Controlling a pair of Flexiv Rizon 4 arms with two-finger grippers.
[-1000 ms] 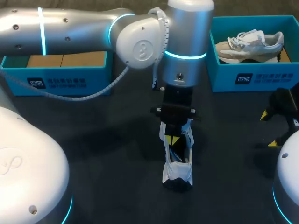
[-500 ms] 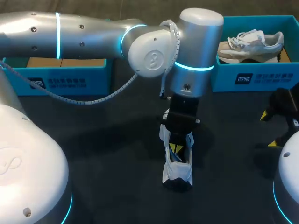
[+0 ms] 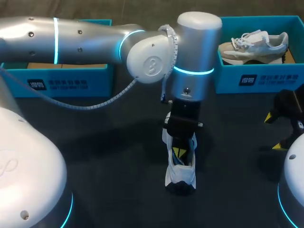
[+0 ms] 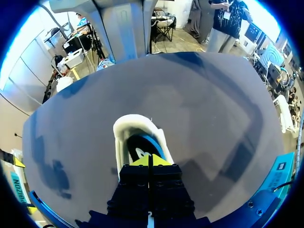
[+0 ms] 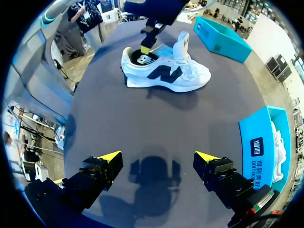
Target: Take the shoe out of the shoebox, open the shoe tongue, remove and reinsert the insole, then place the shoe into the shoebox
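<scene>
**Left claw:** your left claw (image 4: pixel 148 160) stands tips-down in the heel opening of the shoe (image 4: pixel 121 137). Its fingers are drawn together with no gap showing. I cannot tell whether they pinch the insole (image 4: pixel 138 146).

**Shoe:** upright on the table (image 3: pixel 104 142), out of the box (image 3: pixel 61 83).

**Right claw:** your right claw (image 5: pixel 156 164) hangs spread wide, holding nothing, well apart from the shoe.

**Risks:**
- If you lift on a poor pinch, the insole would likely slip free.
- Nothing steadies the shoe, so a snagged insole could drag or tip it.

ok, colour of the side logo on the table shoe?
Logo is dark, navy or black, on a white shoe; right wrist view shows it best.
</scene>
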